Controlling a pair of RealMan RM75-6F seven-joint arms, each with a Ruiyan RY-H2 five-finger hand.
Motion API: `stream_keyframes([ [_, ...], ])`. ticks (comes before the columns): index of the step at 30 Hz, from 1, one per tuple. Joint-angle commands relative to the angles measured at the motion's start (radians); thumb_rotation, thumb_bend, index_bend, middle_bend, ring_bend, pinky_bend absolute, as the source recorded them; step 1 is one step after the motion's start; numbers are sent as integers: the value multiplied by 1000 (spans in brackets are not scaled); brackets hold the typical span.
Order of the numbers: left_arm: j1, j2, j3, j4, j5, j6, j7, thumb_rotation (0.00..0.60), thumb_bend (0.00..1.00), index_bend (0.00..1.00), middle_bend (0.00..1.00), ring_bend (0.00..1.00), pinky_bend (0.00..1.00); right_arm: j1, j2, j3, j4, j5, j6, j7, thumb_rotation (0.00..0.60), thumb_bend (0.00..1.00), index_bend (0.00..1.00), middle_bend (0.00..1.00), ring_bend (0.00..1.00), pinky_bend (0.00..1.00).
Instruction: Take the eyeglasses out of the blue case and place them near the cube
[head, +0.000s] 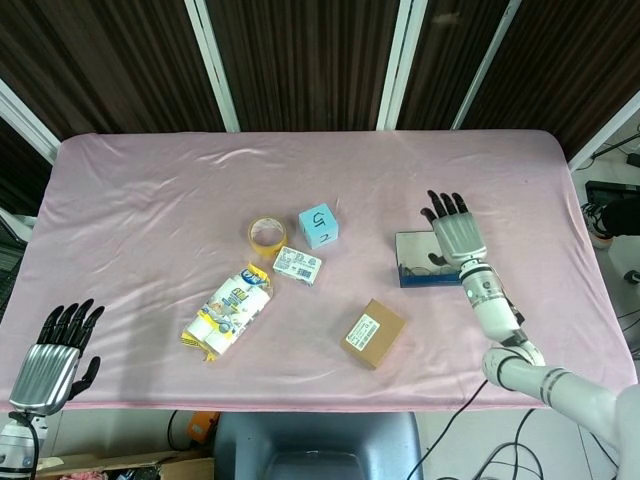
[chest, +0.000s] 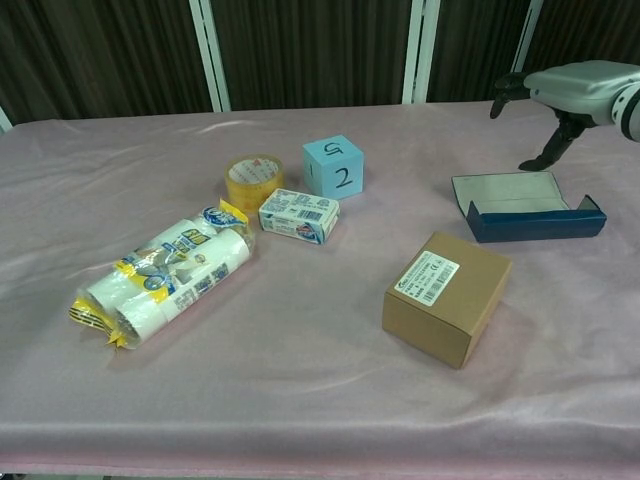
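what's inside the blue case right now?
The open blue rectangular glasses case shows thin eyeglasses lying inside in the head view. From the chest view its front wall hides the contents. The right hand hovers above, holding nothing.

Right hand (head: 455, 237) raised, fingers spread (left hand (head: 48, 365) idle).

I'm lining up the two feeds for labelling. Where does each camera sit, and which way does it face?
Head view: high, looking steeply down on the whole pink table; shows the left robot hand and the right robot hand.
Chest view: low at the table's near edge, looking across it; shows only the right robot hand.
Both share the blue case and the cube.
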Motion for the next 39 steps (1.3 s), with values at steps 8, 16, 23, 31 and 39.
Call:
stream_keyframes([
  [8,1,4,4,4,11,7,-15,600,416,0,0,0,38,-52,199,-127,-301,101,-52,-57,600,505,406,11,0,0],
  [16,1,7,2,6,9,8,-24,600,414,0,0,0,38,-22,119,-164,-226,127,-57,-78,600,506,411,11,0,0],
  [23,1,9,1,7,8,8,-30,600,416,0,0,0,38,6,78,-168,-190,148,-63,-78,600,507,414,11,0,0],
  [31,1,10,2,6,8,8,-31,600,415,0,0,0,38,33,43,-178,-183,162,-65,-85,600,506,422,12,0,0],
  [39,4,13,2,8,11,16,-40,600,415,0,0,0,38,25,62,-205,-240,131,-55,-62,600,506,423,12,0,0],
])
